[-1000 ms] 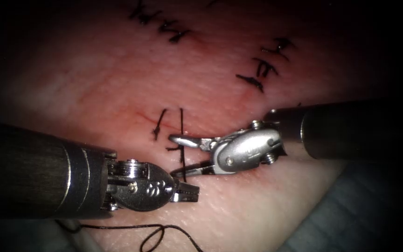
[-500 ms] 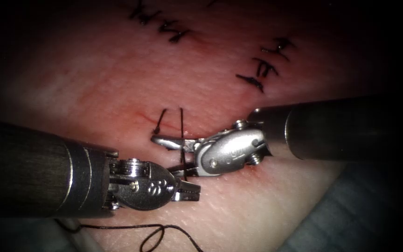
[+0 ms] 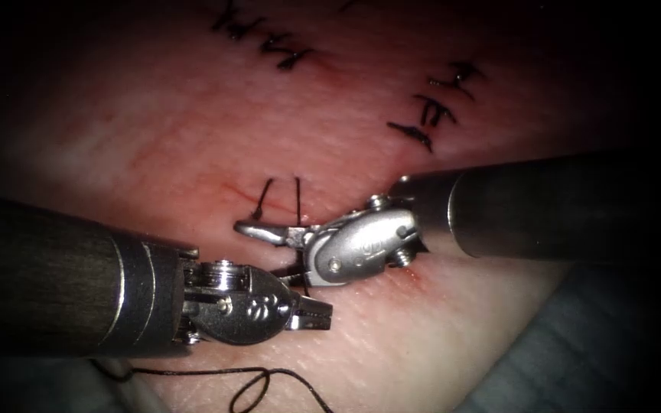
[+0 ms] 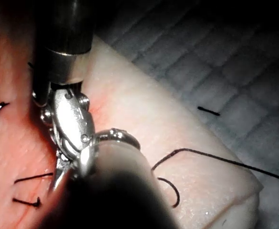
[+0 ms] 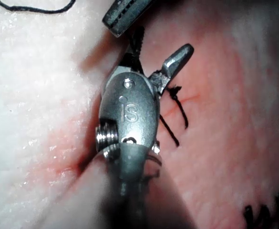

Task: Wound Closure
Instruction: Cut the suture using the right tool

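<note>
Your right tool (image 3: 273, 252) has advanced leftward, its spread jaws now straddling the standing thread tails (image 3: 298, 203) at the cut (image 3: 239, 189) without gripping them, while your left tool (image 3: 311, 313) waits just below, jaws pressed together on the thread.

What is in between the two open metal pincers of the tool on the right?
In the endoscope view, dark thread runs between the open right pincer; the tissue lies beneath.

Silver steel needle driver (image 4: 68, 143) over pale pink tissue (image 4: 144, 119), thin black thread (image 4: 211, 156) curling across it, short dark stitch ends (image 4: 27, 190) nearby
</note>
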You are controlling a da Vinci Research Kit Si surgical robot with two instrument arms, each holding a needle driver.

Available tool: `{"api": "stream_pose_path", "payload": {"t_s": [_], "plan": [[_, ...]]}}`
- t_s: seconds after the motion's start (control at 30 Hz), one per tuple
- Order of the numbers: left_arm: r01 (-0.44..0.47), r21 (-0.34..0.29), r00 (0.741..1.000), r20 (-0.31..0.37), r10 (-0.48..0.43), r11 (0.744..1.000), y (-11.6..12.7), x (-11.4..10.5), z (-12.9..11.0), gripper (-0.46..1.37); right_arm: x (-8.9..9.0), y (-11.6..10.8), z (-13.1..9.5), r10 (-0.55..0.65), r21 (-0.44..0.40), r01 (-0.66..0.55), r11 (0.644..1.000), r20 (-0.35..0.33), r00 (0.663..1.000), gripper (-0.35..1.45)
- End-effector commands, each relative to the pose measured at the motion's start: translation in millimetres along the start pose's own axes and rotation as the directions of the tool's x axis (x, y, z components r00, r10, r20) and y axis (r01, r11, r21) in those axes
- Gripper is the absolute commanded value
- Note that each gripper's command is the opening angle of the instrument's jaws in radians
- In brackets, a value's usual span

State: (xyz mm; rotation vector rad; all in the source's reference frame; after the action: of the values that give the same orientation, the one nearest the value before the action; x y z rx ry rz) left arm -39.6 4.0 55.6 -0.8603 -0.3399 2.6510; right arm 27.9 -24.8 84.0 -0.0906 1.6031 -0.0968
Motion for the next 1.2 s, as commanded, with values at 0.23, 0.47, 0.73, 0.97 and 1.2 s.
{"api": "stream_pose_path", "payload": {"t_s": [0.23,0.47,0.73,0.97,1.2], "plan": [[0.0,-0.002,1.0,0.0,0.0,1.0,0.1,0.0,-0.1,-0.35,-0.1,0.2,-0.5,0.038,-0.036,-0.036,0.999,0.041,0.998,-0.35],[0.0,-0.004,1.0,-0.001,0.0,1.0,0.2,-0.1,-0.1,-0.35,-0.1,0.2,-0.4,0.038,-0.021,-0.037,0.999,0.07,0.997,-0.35],[0.0,-0.008,1.0,-0.003,0.0,1.0,0.5,-0.1,-0.2,-0.35,-0.4,0.4,-0.5,0.038,-0.023,-0.036,0.999,0.072,0.997,-0.22],[0.0,-0.009,1.0,-0.004,0.0,1.0,0.4,-0.1,-0.2,-0.35,-0.3,1.4,-1.1,0.071,-0.103,-0.059,0.993,0.124,0.99,1.44],[-0.002,-0.01,1.0,-0.004,0.002,1.0,0.5,-0.3,-0.4,-0.35,0.3,2.1,-4.0,0.086,-0.113,-0.071,0.991,0.129,0.988,1.44]]}}
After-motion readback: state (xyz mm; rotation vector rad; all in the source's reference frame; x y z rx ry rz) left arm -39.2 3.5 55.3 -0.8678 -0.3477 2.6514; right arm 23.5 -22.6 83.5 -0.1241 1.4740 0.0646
